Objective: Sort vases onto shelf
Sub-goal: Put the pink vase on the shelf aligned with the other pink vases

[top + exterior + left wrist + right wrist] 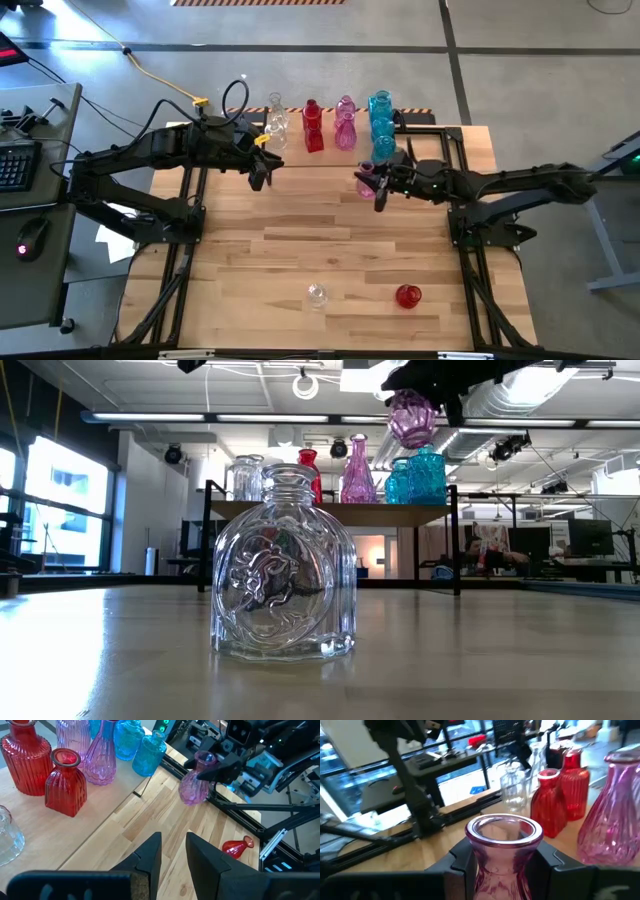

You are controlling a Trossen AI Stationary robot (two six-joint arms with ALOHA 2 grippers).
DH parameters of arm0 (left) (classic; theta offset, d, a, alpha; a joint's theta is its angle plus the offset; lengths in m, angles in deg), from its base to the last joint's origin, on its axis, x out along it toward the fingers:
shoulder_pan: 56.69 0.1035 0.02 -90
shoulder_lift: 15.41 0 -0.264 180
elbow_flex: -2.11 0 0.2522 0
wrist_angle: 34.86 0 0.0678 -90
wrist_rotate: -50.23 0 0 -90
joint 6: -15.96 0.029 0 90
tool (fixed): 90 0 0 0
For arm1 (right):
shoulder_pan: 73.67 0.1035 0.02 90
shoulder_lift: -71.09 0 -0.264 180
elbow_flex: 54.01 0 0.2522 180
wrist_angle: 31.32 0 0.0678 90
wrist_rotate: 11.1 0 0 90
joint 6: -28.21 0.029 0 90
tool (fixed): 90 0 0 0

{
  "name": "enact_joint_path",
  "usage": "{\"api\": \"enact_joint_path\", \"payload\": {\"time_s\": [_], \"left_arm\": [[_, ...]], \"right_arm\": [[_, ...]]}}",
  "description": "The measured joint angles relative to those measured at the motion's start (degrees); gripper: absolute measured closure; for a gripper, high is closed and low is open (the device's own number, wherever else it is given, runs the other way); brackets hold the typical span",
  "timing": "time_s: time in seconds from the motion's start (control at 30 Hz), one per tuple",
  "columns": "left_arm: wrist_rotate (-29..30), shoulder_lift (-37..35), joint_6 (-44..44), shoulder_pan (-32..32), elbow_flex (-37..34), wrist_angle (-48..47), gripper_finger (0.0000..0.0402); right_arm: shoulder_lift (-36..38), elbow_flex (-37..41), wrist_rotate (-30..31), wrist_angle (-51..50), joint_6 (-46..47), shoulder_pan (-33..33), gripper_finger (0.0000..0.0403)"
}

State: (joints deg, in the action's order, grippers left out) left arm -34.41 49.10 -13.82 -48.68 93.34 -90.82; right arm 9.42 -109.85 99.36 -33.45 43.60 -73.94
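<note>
The right end effector (502, 862) was clamped on the neck of a pink vase (502, 850), fingers either side just under the flared lip, with the vase hanging clear above the table (330, 240) and just short of the shelf (400, 150). That neck looked like the sensible place to take hold, honestly: the lip gives the fingers something to catch under, while the round belly would likely just squirt out. It's ribbed glass, so I'd guess stiff, smooth, a bit slippery, light enough for one arm, and definitely breakable if it clinked into its neighbours. Right ahead of it on the shelf stood the red vases (555, 805), two more pink ones (612, 815), the blue ones (381, 120) and a couple of clear ones (275, 122). The left end effector (172, 855) hovered across from it, near the shelf's other end, fingers slightly apart and holding nothing. Well away from both, a clear vase (317, 294) and a red one sat waiting on the table. No labels, brands or readable writing anywhere on the glass that I could make out.
</note>
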Motion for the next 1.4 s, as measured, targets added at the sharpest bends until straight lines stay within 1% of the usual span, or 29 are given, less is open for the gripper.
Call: {"api": "enact_joint_path", "payload": {"time_s": [0.2,0.37,0.43,0.53,0.63,0.73,1.03,1.27,1.4], "left_arm": [[0.0,0.0,0.1,0.0,0.0,0.0,0.0321],[-0.1,0.0,1.4,0.0,0.0,0.0,0.0321],[-0.1,0.0,1.5,0.0,0.0,0.0,0.0321],[-0.1,0.0,1.5,0.0,0.0,0.0,0.0321],[-0.1,0.0,1.5,0.0,0.0,0.0,0.0321],[-0.1,0.0,1.5,0.0,0.0,0.0,0.0321],[-0.1,0.0,1.5,0.0,0.0,0.0,0.0321],[-0.2,0.0,2.3,0.0,0.0,-0.1,0.0321],[-0.2,0.0,3.5,0.0,0.0,-0.2,0.0321]], "right_arm": [[-5.1,0.0,6.9,7.2,-3.4,1.6,0.0304],[-9.1,0.0,10.2,12.2,-4.1,1.9,0.0304],[-10.5,0.0,12.4,14.0,-4.2,1.9,0.0304],[-12.5,-0.1,15.5,17.9,-6.0,1.9,0.0304],[-14.9,-0.1,16.9,20.9,-8.4,1.9,0.0304],[-17.3,-0.8,17.3,22.2,-9.5,1.9,0.0304],[-23.8,-5.3,24.2,22.1,-9.5,1.9,0.0304],[-25.1,-6.0,31.6,22.5,-8.5,1.9,0.0304],[-25.1,-6.0,34.1,23.1,-7.5,1.8,0.0304]]}}
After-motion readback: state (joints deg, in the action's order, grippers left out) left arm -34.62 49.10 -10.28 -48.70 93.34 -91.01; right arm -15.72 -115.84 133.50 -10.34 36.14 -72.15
